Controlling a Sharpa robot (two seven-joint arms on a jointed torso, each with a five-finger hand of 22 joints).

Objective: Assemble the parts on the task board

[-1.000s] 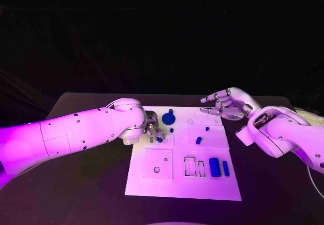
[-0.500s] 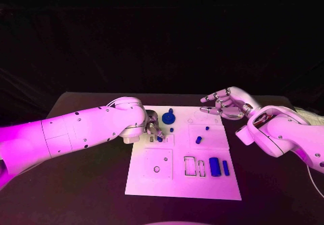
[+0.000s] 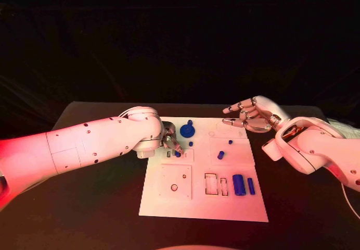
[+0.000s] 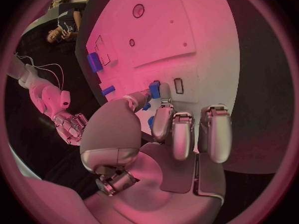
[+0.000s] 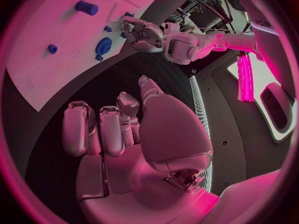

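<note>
The white task board lies at centre frame, and the left hand sits over its upper left, pinching a small blue part between thumb and fingertip just beside a narrow slot. The right hand hovers at the board's upper right, fingers spread, holding nothing. The part looks light, rigid and slick, I'd judge; best held by its flat sides. No readable writing on the board.
</note>
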